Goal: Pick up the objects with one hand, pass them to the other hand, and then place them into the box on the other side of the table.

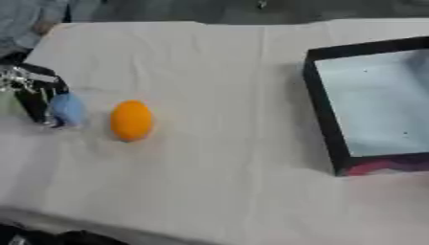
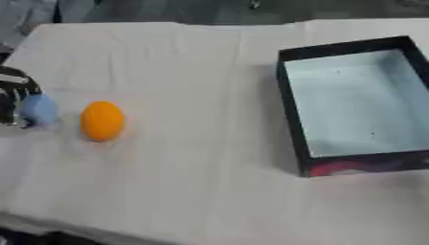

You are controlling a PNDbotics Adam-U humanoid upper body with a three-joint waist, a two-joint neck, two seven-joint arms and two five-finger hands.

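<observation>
At the frame's left edge, the left robot hand (image 1: 35,98) curls its fingers around a small blue object (image 1: 69,109). An orange ball (image 1: 131,120) lies just beside it on the cloth-covered counter (image 1: 209,72). A black-walled box (image 2: 289,103) sits at right.

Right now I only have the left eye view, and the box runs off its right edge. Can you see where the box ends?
Observer: Yes. In the right eye view the box shows its far right corner, inside the picture.
Operator: Is anything lying in the part I can't see?
Observer: No. The extra stretch of its pale floor that shows there holds nothing.
</observation>
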